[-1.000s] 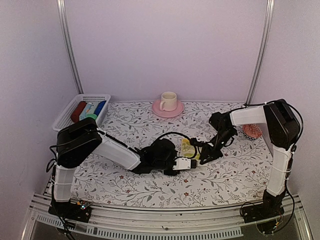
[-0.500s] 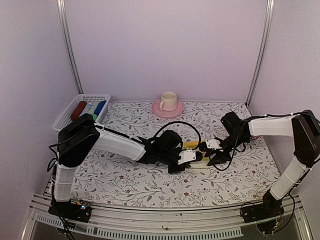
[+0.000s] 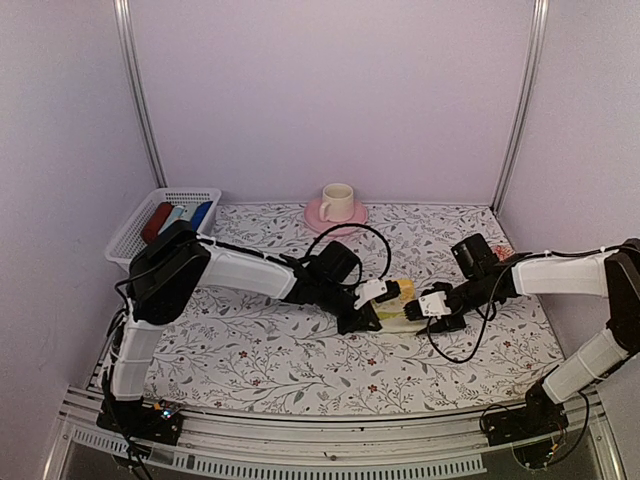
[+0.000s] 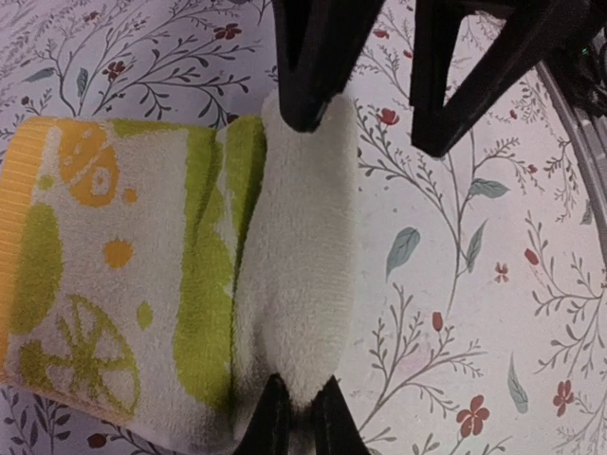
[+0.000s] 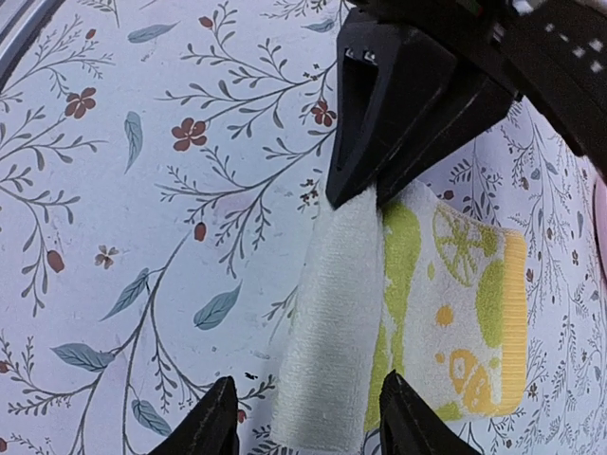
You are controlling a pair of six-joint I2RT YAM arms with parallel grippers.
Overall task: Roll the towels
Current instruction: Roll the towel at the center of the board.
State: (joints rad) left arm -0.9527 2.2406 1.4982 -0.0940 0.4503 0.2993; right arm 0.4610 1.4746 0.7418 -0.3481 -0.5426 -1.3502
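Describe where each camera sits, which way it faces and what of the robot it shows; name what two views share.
Top view: high behind the robot, looking down on the table; left arm and right arm, bases at the bottom.
Left wrist: on the left arm, looking past the left pincer, shut on the towel.
Right wrist: on the right arm, facing the left one; the open right pincer straddles the towel's fold.
Shared: both wrist views show the towel and the other pincer.

The left arm (image 3: 240, 275) and right arm (image 3: 560, 272) share white shells between bulky black joints, on black bases (image 3: 145, 420). Loose black cables (image 3: 345, 238) loop from each wrist. The left hand (image 3: 368, 308) and right hand (image 3: 428, 312) carry white blocks and slim, wedge-shaped black fingers (image 5: 216, 422).
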